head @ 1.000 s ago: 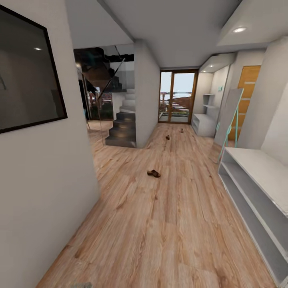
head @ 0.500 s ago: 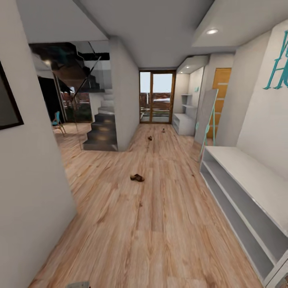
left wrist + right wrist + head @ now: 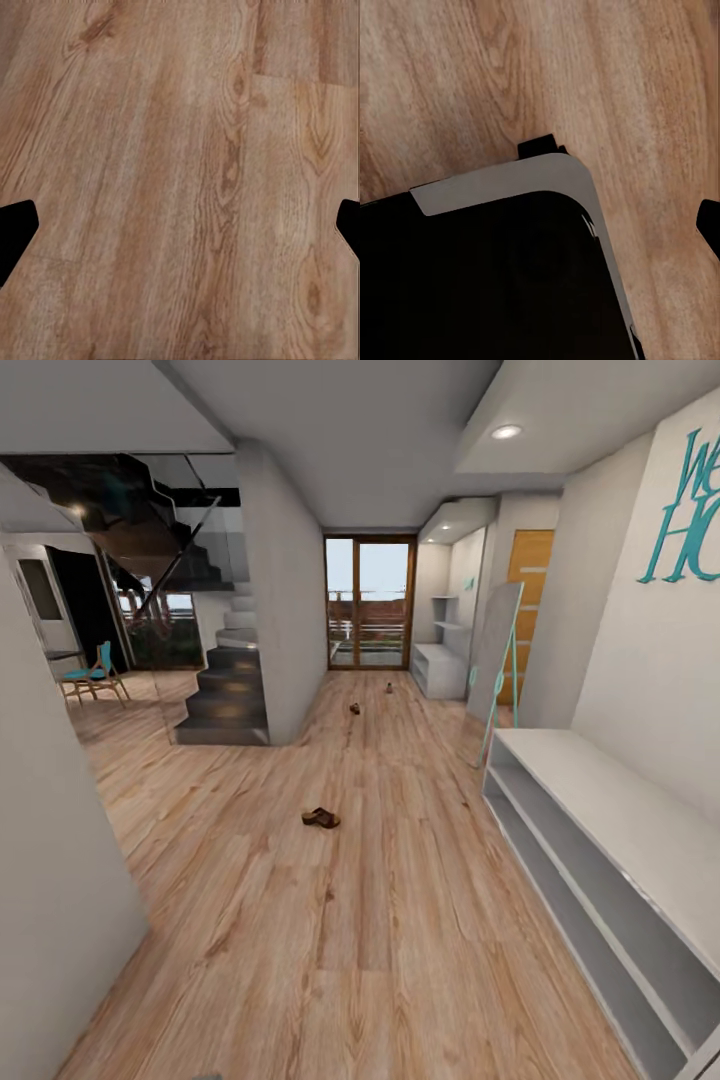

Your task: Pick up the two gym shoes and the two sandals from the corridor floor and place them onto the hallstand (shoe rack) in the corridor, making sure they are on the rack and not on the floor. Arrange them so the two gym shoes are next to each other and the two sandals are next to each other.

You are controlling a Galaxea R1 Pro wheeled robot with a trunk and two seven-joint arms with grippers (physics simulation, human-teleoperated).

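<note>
One dark-brown sandal (image 3: 320, 818) lies on the corridor floor (image 3: 380, 920), mid-corridor. Farther down lie two small shoe-like things (image 3: 354, 708) (image 3: 389, 687), too small to tell whether they are gym shoes or a sandal. The hallstand (image 3: 438, 668), white with floating shelves above it, stands at the far right by the glass door. In the left wrist view my left gripper (image 3: 180, 225) is open over bare planks (image 3: 187, 150), holding nothing. In the right wrist view one fingertip (image 3: 711, 225) sits at the frame edge, spread wide, beside the robot's black base (image 3: 510, 277).
A plain white two-shelf bench (image 3: 600, 830) runs along the right wall. A leaning mirror (image 3: 497, 660) stands beyond it. A white wall (image 3: 50, 880) is close on the left. A pillar (image 3: 285, 630), dark stairs (image 3: 225, 695) and a teal chair (image 3: 95, 675) are also on the left.
The whole view has swung, so the camera moved: the dark wall picture left the frame and teal wall lettering came in. The sandal has stayed put on the floor.
</note>
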